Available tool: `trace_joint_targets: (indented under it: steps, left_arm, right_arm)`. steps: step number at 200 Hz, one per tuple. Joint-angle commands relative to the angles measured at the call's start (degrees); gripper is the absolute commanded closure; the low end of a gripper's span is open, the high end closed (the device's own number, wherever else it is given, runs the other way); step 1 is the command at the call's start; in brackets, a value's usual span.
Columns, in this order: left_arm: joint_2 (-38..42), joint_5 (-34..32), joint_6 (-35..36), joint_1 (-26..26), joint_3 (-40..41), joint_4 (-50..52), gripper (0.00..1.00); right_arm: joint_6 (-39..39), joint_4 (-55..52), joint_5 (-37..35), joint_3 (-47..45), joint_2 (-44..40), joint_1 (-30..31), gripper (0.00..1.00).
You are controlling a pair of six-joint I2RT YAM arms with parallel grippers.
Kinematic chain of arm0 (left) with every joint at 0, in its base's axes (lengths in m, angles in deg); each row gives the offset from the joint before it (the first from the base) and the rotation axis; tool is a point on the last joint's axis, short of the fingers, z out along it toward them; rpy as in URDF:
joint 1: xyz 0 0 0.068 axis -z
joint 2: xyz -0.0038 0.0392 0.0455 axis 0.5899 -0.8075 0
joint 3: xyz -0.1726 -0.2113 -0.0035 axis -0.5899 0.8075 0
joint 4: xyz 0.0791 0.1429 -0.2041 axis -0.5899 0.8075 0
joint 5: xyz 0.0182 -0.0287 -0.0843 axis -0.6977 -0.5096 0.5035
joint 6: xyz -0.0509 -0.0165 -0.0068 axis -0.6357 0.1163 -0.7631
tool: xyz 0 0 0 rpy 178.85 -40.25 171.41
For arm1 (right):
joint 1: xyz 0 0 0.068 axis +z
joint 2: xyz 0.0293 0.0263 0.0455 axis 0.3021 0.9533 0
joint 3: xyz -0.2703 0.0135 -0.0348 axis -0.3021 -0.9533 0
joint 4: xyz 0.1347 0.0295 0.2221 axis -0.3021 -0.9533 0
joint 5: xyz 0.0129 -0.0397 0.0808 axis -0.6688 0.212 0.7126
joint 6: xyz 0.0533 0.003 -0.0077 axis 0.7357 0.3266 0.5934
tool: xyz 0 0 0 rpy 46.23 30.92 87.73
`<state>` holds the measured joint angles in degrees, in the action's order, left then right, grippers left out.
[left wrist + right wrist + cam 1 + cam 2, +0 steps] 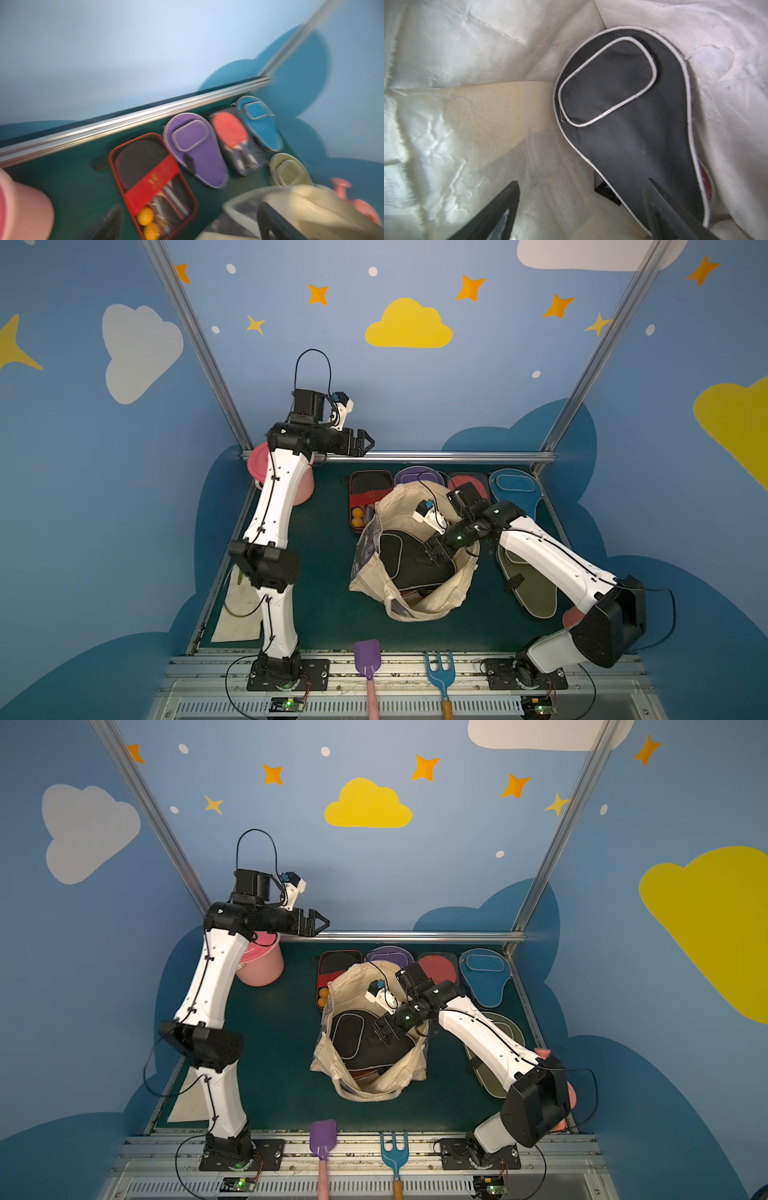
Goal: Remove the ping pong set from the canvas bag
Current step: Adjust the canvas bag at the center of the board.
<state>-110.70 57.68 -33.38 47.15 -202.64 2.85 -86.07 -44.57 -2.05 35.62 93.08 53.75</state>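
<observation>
The cream canvas bag [444, 593] [376, 1088] stands open mid-table. A black paddle cover [623, 116] [399, 560] with grey piping lies inside it, with a red sliver [705, 180] under its edge. My right gripper [583, 207] [434, 552] is down in the bag and open. One finger [675, 218] lies over the cover's handle end, the other [500, 212] over bare canvas. Outside lie the black-red case [370, 493] with orange balls, purple cover [195, 149], red paddle [230, 133], blue cover [515, 493] and olive cover [536, 593]. My left gripper [365, 443] hangs open, high at the back left.
A pink bucket [301, 489] stands at the back left under the left arm. A purple shovel [367, 657] and a blue rake [439, 672] lie at the front edge. A cream cloth [239, 614] lies front left, and a pink toy [570, 1094] at the right edge.
</observation>
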Motion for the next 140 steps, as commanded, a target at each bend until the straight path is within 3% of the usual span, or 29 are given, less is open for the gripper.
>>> trace_joint_targets:
  steps: [1, 23, 51, 91, 118, 130, 140]
  left_arm:
    - [9.81, 3.99, -0.98, 4.36, 15.99, -5.98, 0.0]
    - [21.24, 3.22, -4.93, 6.09, 32.94, -14.61, 0.0]
    - [27.38, -0.51, -6.73, 8.27, 43.93, -16.36, 0.0]
    - [27.61, -2.75, -9.85, 12.53, 51.71, -21.73, 0.0]
    - [24.91, -3.04, -11.96, 13.29, 50.84, -23.21, 0.03]
    - [23.51, -4.62, -11.61, 13.58, 49.15, -21.5, 0.13]
    - [22.53, -5.47, -11.09, 13.77, 47.87, -19.93, 0.35]
  right_arm:
    - [-2.11, 1.73, -2.8, -1.17, -2.38, 0.06, 0.1]
    - [-3.81, 1.8, -3.97, -1.21, -3.2, -0.21, 0.1]
    - [-4.96, 2.81, -3.15, -1.64, -4.89, -0.2, 0.1]
    - [-4.3, 5.89, -2.0, -5.54, -7.72, -0.12, 0.1]
    - [-3.75, 6.74, -1.75, -7.45, -8.27, 0.11, 0.1]
    - [-3.66, 6.55, -1.68, -7.78, -8.28, 0.29, 0.1]
    - [-3.37, 6.66, -1.79, -8.15, -8.35, 0.49, 0.1]
